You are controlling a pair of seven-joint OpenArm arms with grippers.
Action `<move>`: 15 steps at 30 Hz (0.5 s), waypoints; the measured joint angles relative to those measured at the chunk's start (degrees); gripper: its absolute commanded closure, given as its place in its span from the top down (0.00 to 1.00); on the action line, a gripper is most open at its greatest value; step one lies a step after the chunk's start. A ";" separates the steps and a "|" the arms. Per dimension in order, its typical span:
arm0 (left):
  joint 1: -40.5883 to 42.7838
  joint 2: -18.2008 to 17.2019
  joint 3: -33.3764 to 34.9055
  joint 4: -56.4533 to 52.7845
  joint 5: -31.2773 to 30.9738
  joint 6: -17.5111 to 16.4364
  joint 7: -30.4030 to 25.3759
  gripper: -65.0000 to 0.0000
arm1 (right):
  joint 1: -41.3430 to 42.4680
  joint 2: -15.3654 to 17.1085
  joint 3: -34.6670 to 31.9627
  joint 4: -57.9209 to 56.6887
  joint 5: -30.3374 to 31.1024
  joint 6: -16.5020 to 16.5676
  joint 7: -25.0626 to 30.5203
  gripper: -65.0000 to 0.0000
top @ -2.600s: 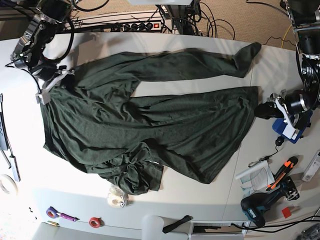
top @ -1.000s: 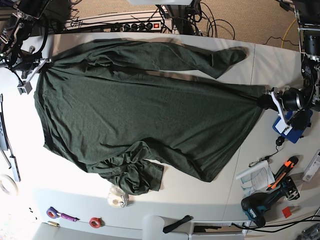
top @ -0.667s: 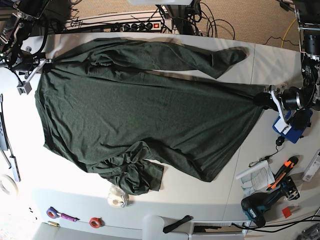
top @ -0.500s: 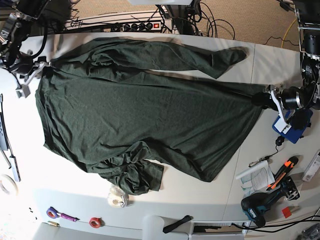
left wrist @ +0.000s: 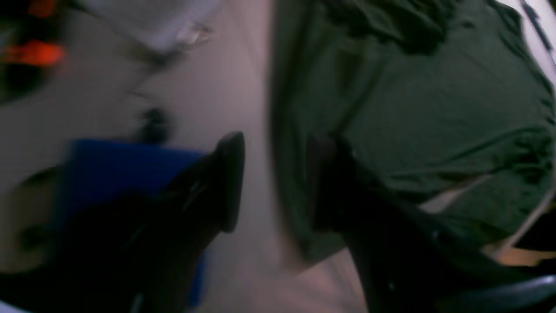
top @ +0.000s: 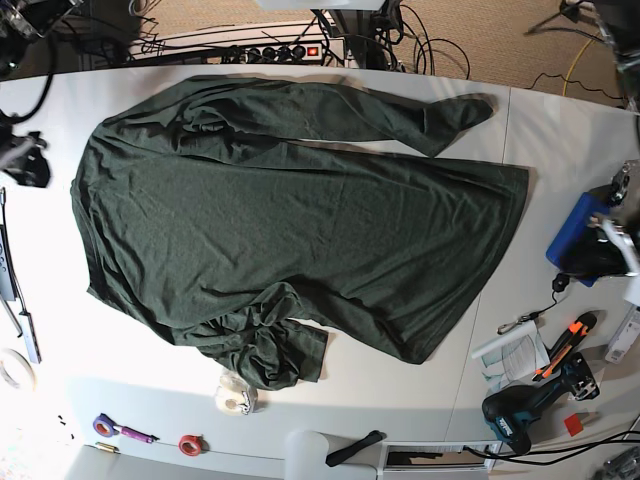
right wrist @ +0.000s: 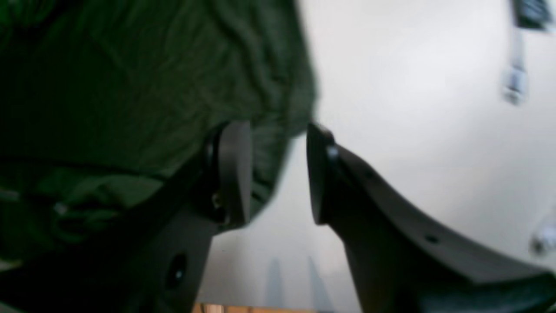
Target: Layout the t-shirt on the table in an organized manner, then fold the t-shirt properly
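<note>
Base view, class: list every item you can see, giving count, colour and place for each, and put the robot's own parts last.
t-shirt: one, dark green, spread across the table's middle, one sleeve bunched at its near edge.
table: one, white, under everything.
power drill: one, teal and black, near right corner.
utility knife: one, orange and black, right side.
blue box: one, right edge.
tape rolls: two, purple and red, near left.
power strip: one, white, far edge.
left gripper: open, beside the shirt's edge.
right gripper: open, at the shirt's corner.
</note>
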 measured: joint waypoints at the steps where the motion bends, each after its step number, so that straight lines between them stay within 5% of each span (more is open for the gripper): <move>1: 0.17 -0.94 -1.07 0.00 0.07 0.00 0.50 0.38 | -0.48 -0.90 2.78 0.04 0.17 0.00 0.02 0.33; 7: 0.28 -4.11 -2.91 0.09 -1.70 -0.02 1.16 0.38 | -3.98 -9.40 12.55 -4.04 1.33 -0.61 -0.02 0.33; 15: 0.33 -3.93 -2.91 0.09 -1.68 -0.02 1.20 0.38 | -0.61 -13.03 10.86 -19.43 7.43 -1.22 0.15 0.33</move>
